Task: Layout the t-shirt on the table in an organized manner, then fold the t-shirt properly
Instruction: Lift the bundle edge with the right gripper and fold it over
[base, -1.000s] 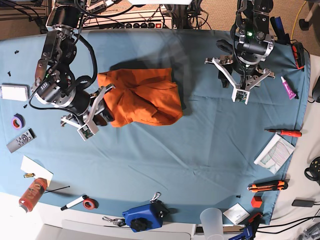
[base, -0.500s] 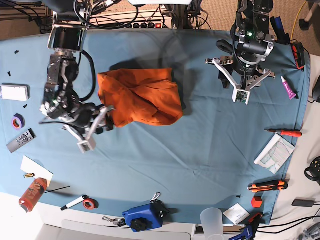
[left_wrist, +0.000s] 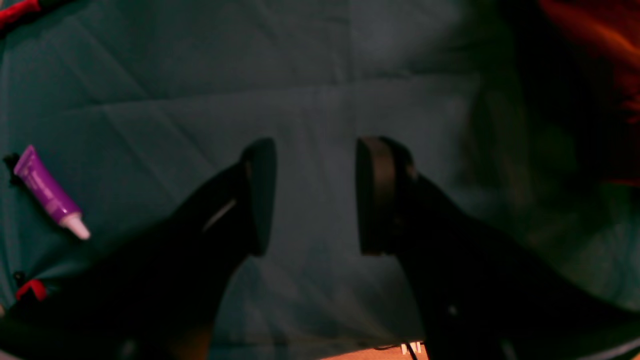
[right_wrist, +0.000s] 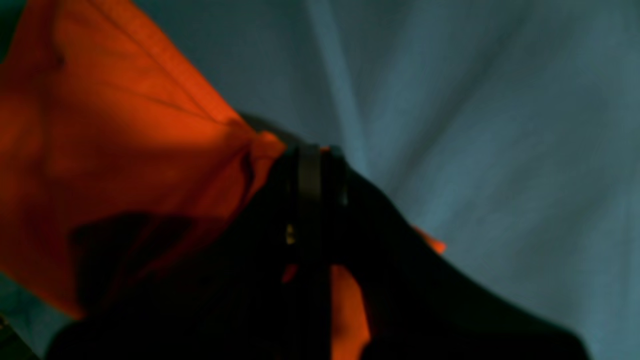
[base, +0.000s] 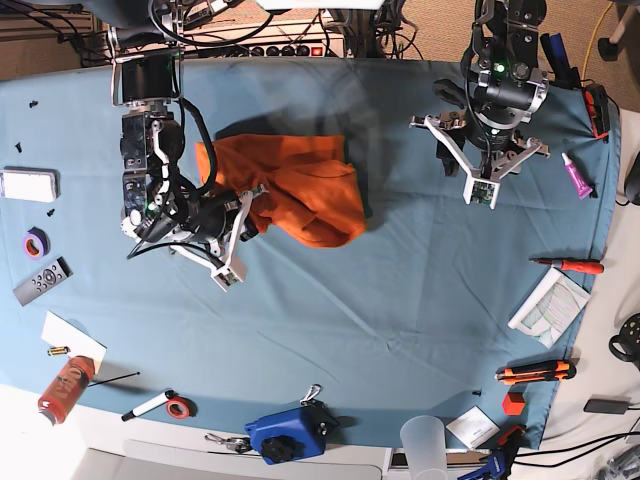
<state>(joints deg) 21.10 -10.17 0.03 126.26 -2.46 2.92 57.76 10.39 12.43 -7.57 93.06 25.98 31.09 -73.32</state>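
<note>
Fabric of the orange t-shirt (base: 300, 190), bunched on the blue-draped bench (base: 380, 300), is pinched at its near edge by the right claw (right_wrist: 312, 165), whose jaws are clamped together on it. Left claw (left_wrist: 310, 195) hangs released, jaws apart over bare cloth, a purple tube (left_wrist: 47, 192) lying nearby.

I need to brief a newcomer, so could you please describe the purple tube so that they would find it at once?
Start at the blue table and go to its right edge in the base view, past the left gripper. The tube lies there alone, small and purple with a white tip, unlike the orange-handled tools nearby.
</note>
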